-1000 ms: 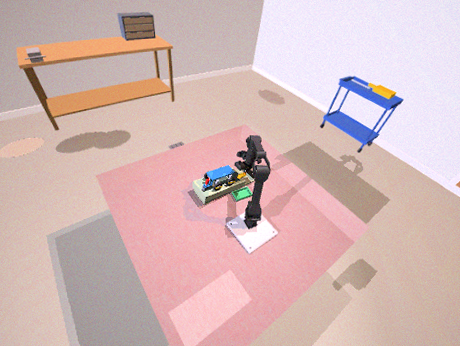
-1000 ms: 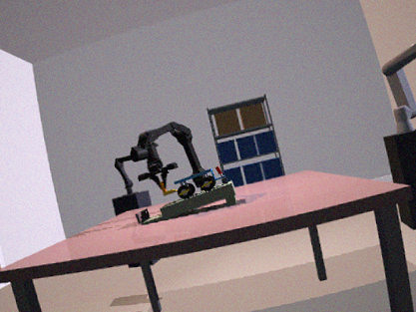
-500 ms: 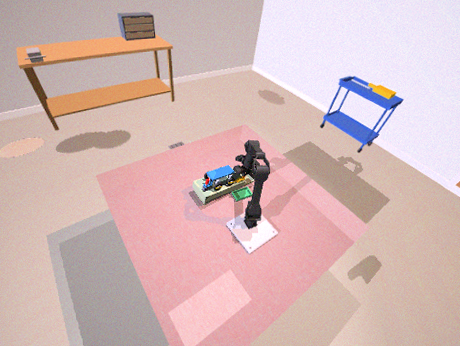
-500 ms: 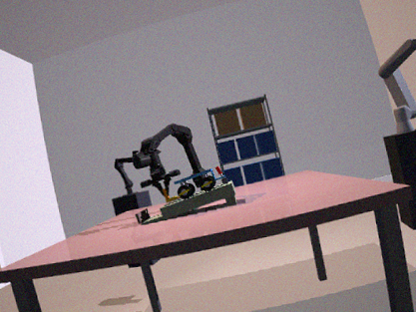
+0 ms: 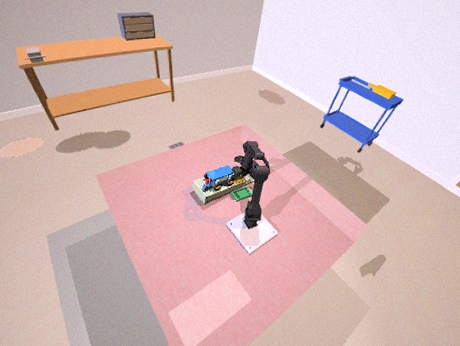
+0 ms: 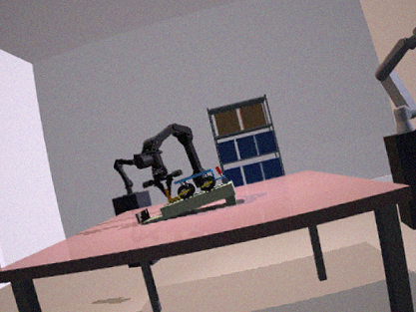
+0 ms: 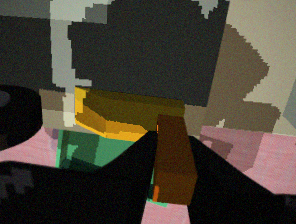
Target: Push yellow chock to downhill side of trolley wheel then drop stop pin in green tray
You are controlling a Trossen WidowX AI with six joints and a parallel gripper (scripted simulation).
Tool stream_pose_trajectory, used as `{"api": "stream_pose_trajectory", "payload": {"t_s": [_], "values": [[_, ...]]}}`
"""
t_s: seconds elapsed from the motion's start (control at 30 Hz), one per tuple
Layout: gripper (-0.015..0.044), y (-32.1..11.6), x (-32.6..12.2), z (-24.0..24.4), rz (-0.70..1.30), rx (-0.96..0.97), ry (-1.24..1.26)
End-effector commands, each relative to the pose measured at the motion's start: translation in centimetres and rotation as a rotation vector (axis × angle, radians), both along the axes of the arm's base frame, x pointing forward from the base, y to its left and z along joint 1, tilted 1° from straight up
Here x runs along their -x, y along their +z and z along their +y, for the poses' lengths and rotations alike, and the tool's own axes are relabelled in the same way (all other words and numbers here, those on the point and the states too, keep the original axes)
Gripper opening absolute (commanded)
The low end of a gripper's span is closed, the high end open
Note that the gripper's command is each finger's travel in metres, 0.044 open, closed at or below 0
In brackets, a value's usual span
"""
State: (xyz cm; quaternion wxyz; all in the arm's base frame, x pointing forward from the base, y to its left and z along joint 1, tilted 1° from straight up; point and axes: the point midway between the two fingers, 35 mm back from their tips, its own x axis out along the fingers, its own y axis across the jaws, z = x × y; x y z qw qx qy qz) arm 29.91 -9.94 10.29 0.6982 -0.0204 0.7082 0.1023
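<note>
Yellow chock in fingers, pointing uphill, lengthwise along ramp

Noted: 1 blue cart bearing a yellow item. 1 grey shelving unit stands against the wall.
</note>
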Motion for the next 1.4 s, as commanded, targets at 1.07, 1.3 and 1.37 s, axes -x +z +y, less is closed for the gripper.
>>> {"api": "stream_pose_trajectory", "payload": {"t_s": [1.07, 1.3, 1.37], "values": [[0.0000, 0.2, 0.4, 3.0, 0.000, 0.000, 0.000], [0.0000, 0.2, 0.4, 3.0, 0.000, 0.000, 0.000], [0.0026, 0.2, 0.4, 3.0, 0.000, 0.000, 0.000]]}}
